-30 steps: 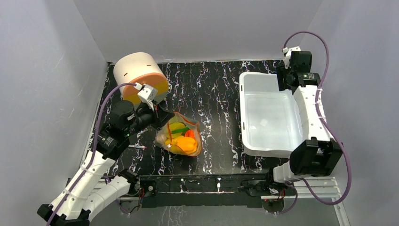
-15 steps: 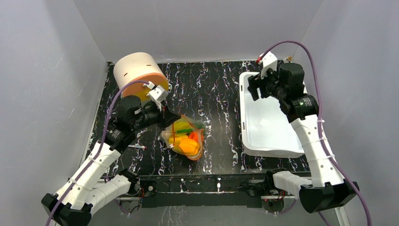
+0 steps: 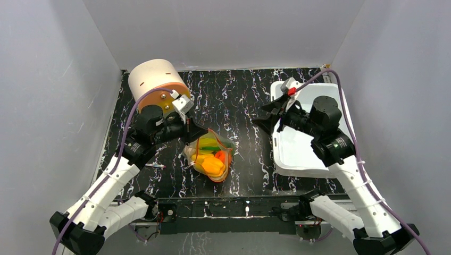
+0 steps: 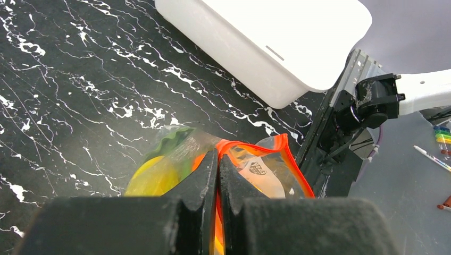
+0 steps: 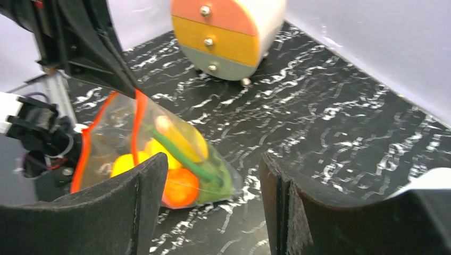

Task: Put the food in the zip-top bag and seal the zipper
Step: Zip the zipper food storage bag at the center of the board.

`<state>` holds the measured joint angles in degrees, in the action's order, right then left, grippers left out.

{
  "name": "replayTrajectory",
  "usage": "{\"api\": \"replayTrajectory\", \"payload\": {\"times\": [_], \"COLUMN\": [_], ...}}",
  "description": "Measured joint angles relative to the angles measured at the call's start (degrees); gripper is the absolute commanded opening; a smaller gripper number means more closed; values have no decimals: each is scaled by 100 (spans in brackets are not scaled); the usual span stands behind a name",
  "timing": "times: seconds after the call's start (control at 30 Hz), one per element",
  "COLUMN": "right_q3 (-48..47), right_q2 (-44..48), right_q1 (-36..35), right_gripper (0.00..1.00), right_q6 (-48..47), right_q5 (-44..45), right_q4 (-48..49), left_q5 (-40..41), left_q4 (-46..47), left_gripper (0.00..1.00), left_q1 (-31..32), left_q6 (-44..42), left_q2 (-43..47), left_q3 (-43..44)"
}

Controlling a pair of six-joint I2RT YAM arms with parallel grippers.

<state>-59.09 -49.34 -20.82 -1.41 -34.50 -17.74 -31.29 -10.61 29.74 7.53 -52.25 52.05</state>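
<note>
Black marbled surface (image 3: 239,101) with white veins, and at the far back left sits a round cream drawer unit (image 3: 154,79) with orange, yellow and grey drawer fronts. Just in front of that, the left fingers (image 3: 194,133) are pressed tight together, pinching the zipper (image 4: 234,146), the red-orange strip along the mouth of the zip-top bag (image 3: 210,156). From the left wrist view the strip runs right between the two pads, so that's a solid pinch. A thin stick-like thing (image 3: 154,166) lies on the surface near that arm; it's too small to tell what it is. The bag is roughly mid-surface, held up at its mouth end while the other end looks like it's resting on the surface. All the food is inside: a yellow pepper (image 3: 213,166), an orange-red tomato (image 5: 181,188), a long green pod (image 5: 181,156) and other yellow pieces. Can't tell if the mouth is fully sealed. Further right, well apart from the bag, the right fingers (image 3: 267,119) are spread wide with nothing between them, hanging just beside the left rim of the white tub (image 3: 308,154) and pointing toward the bag.
</note>
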Motion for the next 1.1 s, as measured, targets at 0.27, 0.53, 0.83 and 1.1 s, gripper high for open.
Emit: {"api": "replayTrajectory", "payload": {"times": [0.27,0.53,0.83,1.1], "right_q3": [9,-57,-85,-85], "right_q2": [-514,-1510,-1790,-1622], "right_q1": [-1661,-3718,-4028,-4030], "right_gripper": [60,61,60,52], "right_q6": [522,551,208,-245], "right_q5": [761,2448,3842,4000], "right_q4": [168,155,-52,-79], "left_q5": [146,52,-98,-501], "left_q4": [166,286,243,240], "left_gripper": [0,0,0,0], "left_q1": [0,0,0,0], "left_q6": [151,310,286,251], "left_q2": [-83,-81,-81,-164], "left_q3": [0,-22,-44,-44]}}
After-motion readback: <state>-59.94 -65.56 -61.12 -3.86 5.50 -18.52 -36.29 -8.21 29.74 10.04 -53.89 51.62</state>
